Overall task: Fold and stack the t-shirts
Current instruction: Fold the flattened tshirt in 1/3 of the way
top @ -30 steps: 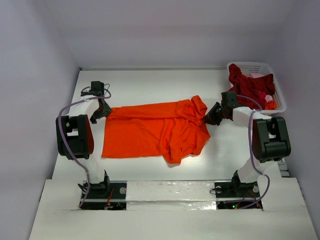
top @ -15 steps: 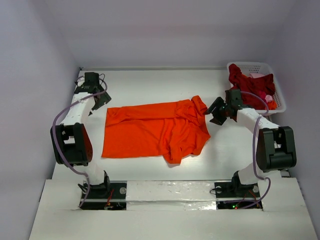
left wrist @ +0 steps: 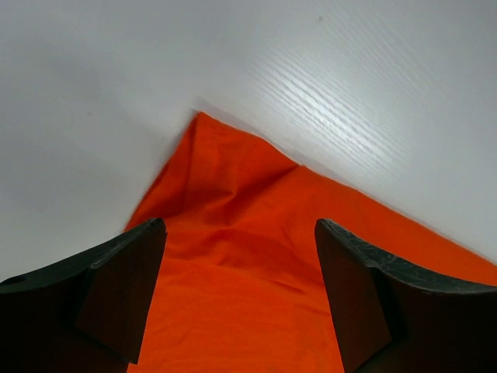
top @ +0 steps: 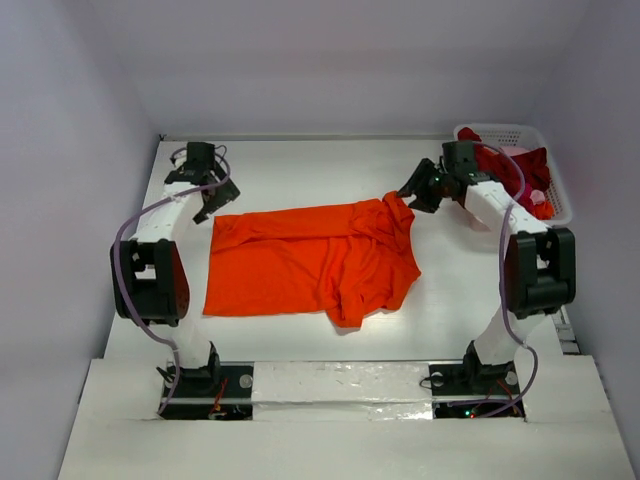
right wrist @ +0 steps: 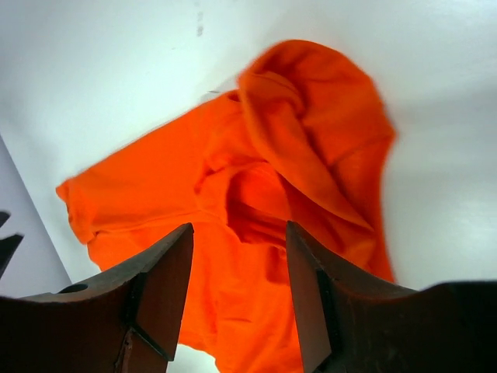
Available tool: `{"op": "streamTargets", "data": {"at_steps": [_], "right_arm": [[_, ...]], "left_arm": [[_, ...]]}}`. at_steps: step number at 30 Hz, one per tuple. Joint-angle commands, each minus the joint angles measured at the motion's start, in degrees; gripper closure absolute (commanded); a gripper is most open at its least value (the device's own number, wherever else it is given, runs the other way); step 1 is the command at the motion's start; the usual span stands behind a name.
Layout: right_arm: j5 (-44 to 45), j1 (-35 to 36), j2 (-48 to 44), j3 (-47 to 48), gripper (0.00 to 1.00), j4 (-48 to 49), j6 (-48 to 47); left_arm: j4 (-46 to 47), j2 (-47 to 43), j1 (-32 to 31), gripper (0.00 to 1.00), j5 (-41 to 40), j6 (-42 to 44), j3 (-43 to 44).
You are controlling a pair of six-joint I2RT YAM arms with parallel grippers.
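An orange t-shirt lies spread on the white table, its right part bunched and folded over. My left gripper is open just above the shirt's far left corner, holding nothing. My right gripper is open just beyond the shirt's bunched far right end, holding nothing. Dark red t-shirts lie heaped in the basket at the far right. No neck tag shows.
A white plastic lattice basket stands at the far right corner, close behind my right arm. White walls enclose the table on the left, back and right. The arm bases sit at the near edge.
Both grippers have lifted off the shirt's ends, moved toward the back of the table and then turned over the shirt's far corners. The shirt has stayed put.
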Motion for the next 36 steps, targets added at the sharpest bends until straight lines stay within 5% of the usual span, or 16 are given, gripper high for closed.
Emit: {"op": "streamTargets", "data": {"at_steps": [1,13,36], "right_arm": [[-3.62,2.87,5.08,7.37,0.44,-3.69,-3.86],[-3.62,9.03,9.84,8.88,0.5,-2.03,-2.55],[-4.06,9.03,12.57,9.94,0.52,0.78,-0.53]], "left_arm": [[1.2,1.48,-2.74,0.25,0.77,-1.13,-1.47],[1.73,3.42,-2.74,0.26,-0.9,-1.04,-2.35],[1.99,9.66,-2.74,0.27,-3.18,-0.87,0.98]]}}
